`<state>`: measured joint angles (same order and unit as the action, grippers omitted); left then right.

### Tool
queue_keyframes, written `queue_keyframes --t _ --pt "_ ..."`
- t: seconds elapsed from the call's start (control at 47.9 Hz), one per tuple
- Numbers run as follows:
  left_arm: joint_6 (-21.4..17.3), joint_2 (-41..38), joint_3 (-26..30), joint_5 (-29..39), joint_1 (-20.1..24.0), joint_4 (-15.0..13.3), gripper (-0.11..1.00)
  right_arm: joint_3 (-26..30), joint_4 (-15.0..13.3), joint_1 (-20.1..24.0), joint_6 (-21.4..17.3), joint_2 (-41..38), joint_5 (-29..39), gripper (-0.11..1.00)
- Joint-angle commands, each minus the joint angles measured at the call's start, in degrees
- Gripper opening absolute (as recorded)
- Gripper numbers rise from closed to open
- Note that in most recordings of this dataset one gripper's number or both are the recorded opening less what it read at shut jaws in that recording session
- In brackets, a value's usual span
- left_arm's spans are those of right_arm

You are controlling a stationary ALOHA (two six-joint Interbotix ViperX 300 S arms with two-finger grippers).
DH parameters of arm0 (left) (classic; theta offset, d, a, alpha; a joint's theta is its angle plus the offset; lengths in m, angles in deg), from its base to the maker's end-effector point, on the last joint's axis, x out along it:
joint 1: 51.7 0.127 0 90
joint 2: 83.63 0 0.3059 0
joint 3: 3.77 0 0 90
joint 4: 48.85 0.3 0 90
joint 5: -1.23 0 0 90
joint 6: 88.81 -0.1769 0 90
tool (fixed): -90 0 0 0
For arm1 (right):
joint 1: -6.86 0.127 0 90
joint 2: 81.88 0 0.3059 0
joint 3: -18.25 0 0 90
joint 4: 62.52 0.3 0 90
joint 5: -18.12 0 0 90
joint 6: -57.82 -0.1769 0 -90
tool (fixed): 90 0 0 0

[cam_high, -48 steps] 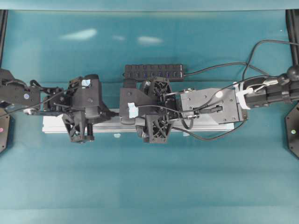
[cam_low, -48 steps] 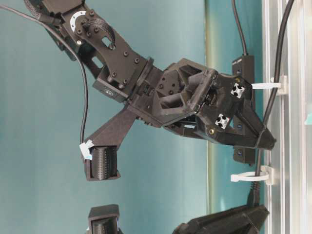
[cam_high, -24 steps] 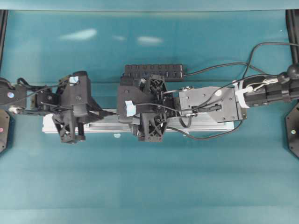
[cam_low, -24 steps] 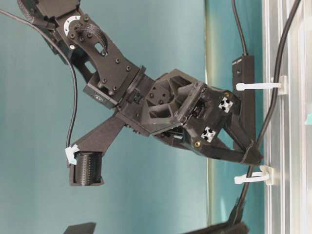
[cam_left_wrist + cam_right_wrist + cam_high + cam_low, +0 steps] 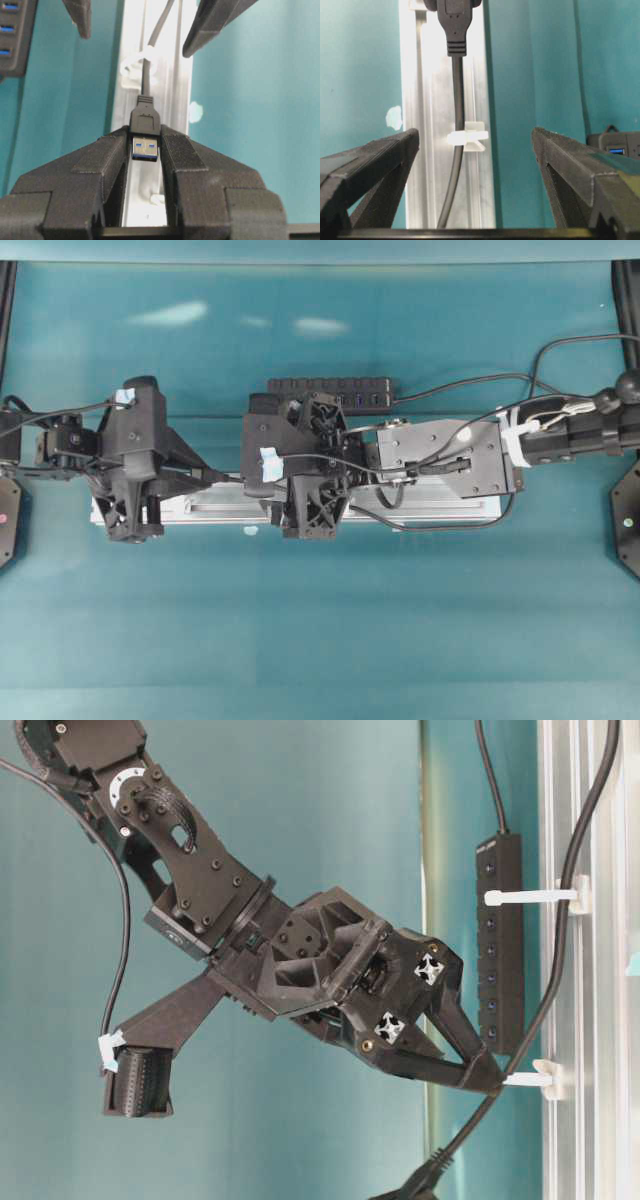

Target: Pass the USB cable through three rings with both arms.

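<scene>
Pinching the plug end of the USB cable (image 5: 145,121), the left gripper (image 5: 145,150) has its two jaws clamped on either side of the metal tip, blue insert showing between them. Cord runs away from the plug along the silver rail (image 5: 172,95) & passes thru a whitish ring (image 5: 136,64) just ahead of the jaws.

From overhead, left gripper (image 5: 128,525) sits over the left end of the rail (image 5: 440,506), right gripper (image 5: 312,502) near the middle. Black hub bar (image 5: 335,390) lies just behind the rail, on the teal table (image 5: 320,620).

Right wrist view: right gripper (image 5: 475,150) jaws well apart, nothing held between them. Cable (image 5: 456,100) hangs in the gap, threaded thru a ring (image 5: 467,137) on the rail (image 5: 415,100), plug body at the top of frame.

Table-level view: right gripper's fingertips (image 5: 480,1072) right at the lower ring (image 5: 535,1078), cable (image 5: 560,970) running up thru another ring (image 5: 535,897) higher on the rail (image 5: 600,1020). Hub (image 5: 498,940) sits beside it. Can't tell from here whether the 3rd ring is threaded
</scene>
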<state>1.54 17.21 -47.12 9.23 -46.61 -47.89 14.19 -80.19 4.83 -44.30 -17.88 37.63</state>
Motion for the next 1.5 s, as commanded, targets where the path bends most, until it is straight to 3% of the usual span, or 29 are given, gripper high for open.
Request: queue_keyframes --t 0.0,0.835,1.127,1.294,1.481 --pt "0.09 1.23 0.70 -0.35 -0.35 0.09 0.20 1.05 -0.26 0.00 0.26 1.14 -0.35 0.81" --pt "0.18 5.54 1.41 4.04 -0.79 0.09 0.20 5.63 -0.18 -0.62 0.53 -2.11 -2.90 0.81" --pt "0.18 5.36 1.41 4.04 -0.88 0.09 0.20 7.21 -0.18 -0.26 0.35 -3.43 -7.03 0.79" --pt "0.18 5.27 1.41 4.04 -0.88 0.09 0.20 8.00 -0.18 0.88 0.35 -3.69 -7.21 0.69" --pt "0.18 5.19 1.49 4.04 -0.88 0.09 0.20 7.65 -0.18 2.20 0.88 -3.78 -7.03 0.39"
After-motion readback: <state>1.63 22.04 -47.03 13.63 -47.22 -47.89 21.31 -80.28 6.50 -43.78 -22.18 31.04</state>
